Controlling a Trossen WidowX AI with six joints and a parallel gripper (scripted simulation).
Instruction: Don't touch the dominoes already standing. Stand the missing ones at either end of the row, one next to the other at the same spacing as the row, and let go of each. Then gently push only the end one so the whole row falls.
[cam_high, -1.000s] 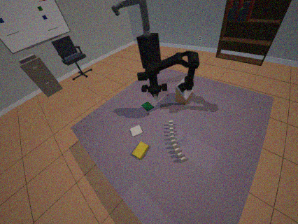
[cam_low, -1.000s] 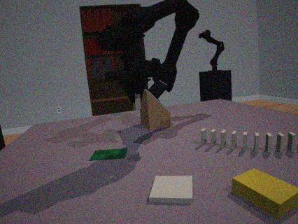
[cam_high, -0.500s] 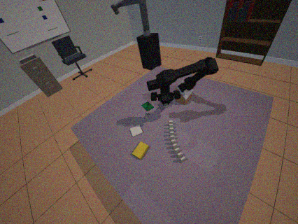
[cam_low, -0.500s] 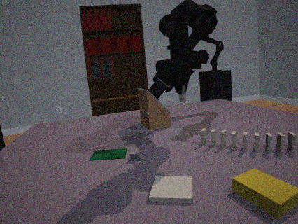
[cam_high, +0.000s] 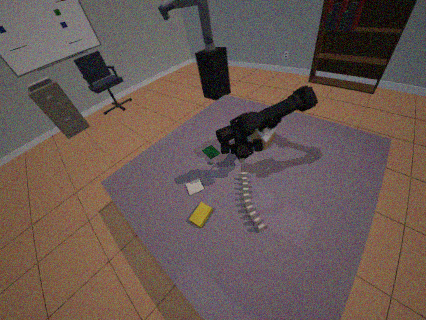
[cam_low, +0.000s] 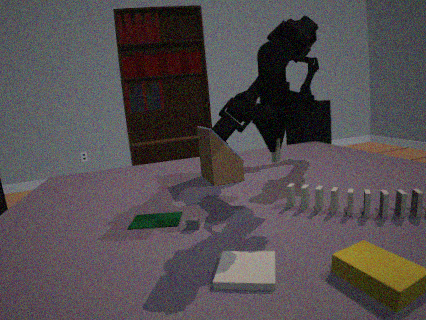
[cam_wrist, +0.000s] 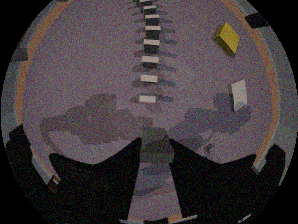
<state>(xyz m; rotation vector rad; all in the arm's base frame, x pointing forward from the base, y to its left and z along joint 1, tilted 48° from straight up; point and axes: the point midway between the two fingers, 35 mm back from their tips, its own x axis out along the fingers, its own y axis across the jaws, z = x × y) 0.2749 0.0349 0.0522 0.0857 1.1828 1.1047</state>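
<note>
The gripper (cam_low: 276, 148) (cam_wrist: 156, 140) is shut on a grey domino (cam_low: 275, 156) (cam_wrist: 158, 150), which points down between the fingertips and appears raised above the purple mat (cam_high: 310, 210) (cam_low: 100, 200). It is beyond the arm-side end of the row, roughly in line with it in the wrist view. The row of standing dominoes (cam_high: 246, 195) (cam_low: 334, 201) (cam_wrist: 149, 79) curves away, upright and evenly spaced. A small grey block (cam_low: 191, 225), perhaps another domino, lies beside the green square (cam_high: 211, 152) (cam_low: 155, 220). The held domino's lower end is hard to see in the top view.
A white flat block (cam_high: 194, 187) (cam_low: 246, 270) (cam_wrist: 239, 95) and a yellow block (cam_high: 201, 214) (cam_low: 377, 272) (cam_wrist: 228, 38) lie to one side of the row. A wooden wedge (cam_low: 218, 160) stands near the arm. Shadows of the arm cross the mat.
</note>
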